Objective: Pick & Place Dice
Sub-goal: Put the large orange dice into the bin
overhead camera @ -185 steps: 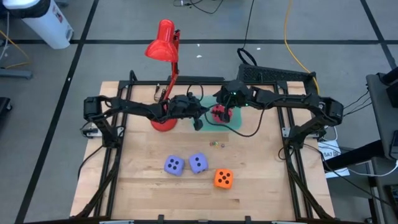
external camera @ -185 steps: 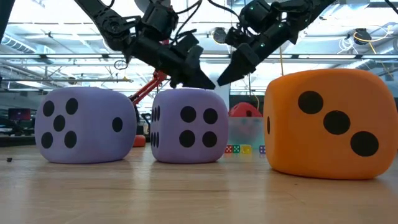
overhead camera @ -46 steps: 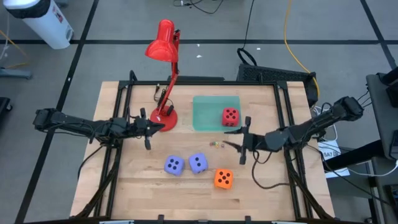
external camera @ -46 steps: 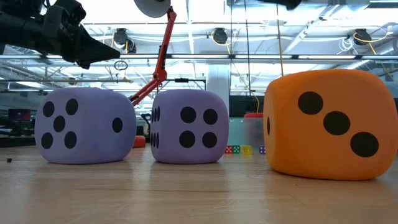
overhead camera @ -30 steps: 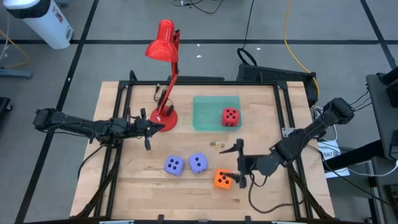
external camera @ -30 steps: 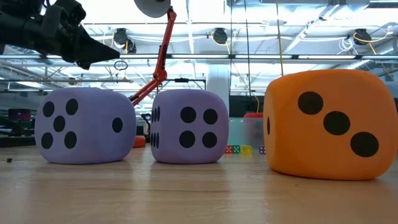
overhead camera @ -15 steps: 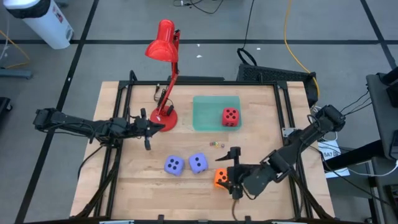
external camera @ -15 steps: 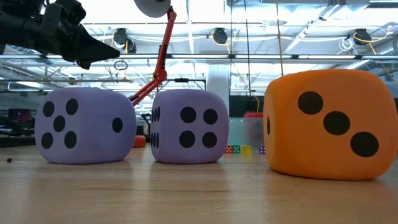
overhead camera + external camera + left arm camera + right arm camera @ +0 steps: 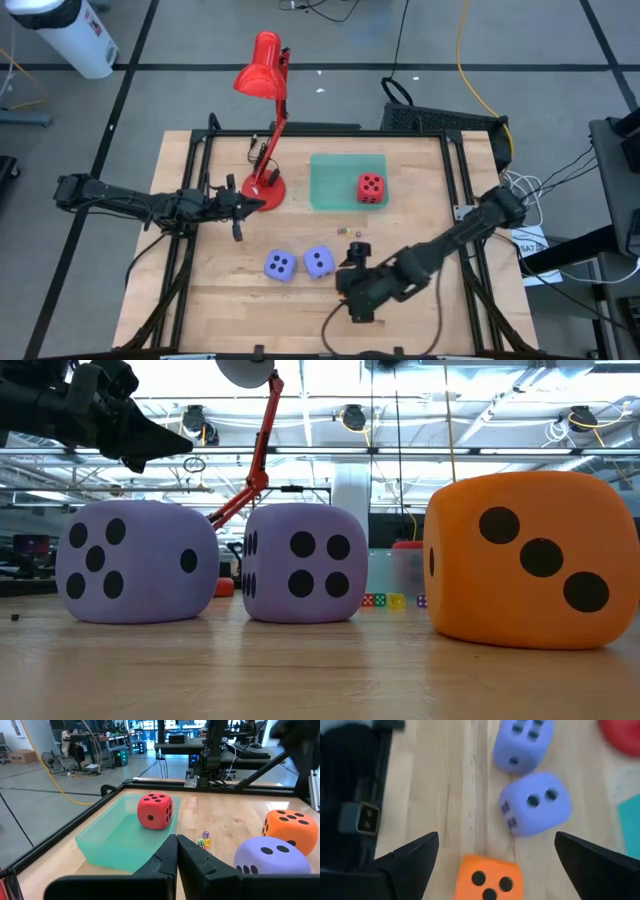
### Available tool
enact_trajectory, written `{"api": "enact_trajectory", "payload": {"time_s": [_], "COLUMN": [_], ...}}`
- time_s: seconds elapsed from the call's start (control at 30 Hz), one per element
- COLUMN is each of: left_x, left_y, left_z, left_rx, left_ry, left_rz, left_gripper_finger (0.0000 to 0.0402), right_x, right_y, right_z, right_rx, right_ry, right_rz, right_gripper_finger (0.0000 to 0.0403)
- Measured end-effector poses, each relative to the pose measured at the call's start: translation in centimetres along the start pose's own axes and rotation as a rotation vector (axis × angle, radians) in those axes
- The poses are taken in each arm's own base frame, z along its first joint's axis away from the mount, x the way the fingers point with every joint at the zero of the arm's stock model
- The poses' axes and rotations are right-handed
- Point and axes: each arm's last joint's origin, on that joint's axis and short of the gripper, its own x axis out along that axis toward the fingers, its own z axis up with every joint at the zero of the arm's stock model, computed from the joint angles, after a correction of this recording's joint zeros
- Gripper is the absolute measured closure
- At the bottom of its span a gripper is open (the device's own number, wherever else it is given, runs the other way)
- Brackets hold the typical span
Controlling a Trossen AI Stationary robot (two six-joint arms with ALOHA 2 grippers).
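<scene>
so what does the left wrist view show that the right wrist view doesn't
Only the left wrist view: the red die sitting in the green tray, tiny coloured dice on the table, and the left gripper with its fingers shut.

Only the right wrist view: both lavender dice side by side, the nearer one and the farther one, seen from above, and the right gripper open above the orange die.

Both: the orange die and a lavender die.
</scene>
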Motion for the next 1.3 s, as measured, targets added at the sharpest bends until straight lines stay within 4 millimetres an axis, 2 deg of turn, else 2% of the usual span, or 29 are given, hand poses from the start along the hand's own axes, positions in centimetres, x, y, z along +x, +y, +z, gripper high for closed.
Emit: {"api": "enact_trajectory", "payload": {"time_s": [0.17,0.37,0.53,0.8,1.03,1.1,1.3], "left_x": [0.0,0.0,0.0,0.0,0.0,0.0,0.0], "left_y": [0.0,0.0,0.0,0.0,0.0,0.0,0.0], "left_z": [0.0,0.0,-0.1,-0.3,-0.3,-0.3,-0.3], "left_rx": [-0.020,-0.024,-0.019,-0.011,-0.010,-0.010,-0.010], "left_ry": [0.000,0.004,0.007,0.027,0.029,0.029,0.028], "left_rz": [0.000,-0.001,-0.001,0.000,0.000,0.000,0.000], "left_gripper_finger": [0.0385,0.0385,0.0385,0.0385,0.0385,0.0385,0.0385], "right_x": [2.5,2.5,2.8,5.8,7.3,7.3,5.6], "right_y": [-0.2,-0.9,-1.0,-2.5,-2.7,-2.9,-4.4], "right_z": [-0.6,-1.4,-1.7,-4.4,-4.9,-4.9,-4.3], "right_rx": [0.010,0.087,0.139,0.178,0.219,0.217,0.220], "right_ry": [0.096,0.199,0.218,0.331,0.307,0.310,0.279], "right_rz": [-0.038,-0.066,-0.061,-0.075,0.020,0.020,-0.022], "right_gripper_finger": [0.0004,0.0003,0.0003,0.0003,0.0003,0.0004,0.0005]}}
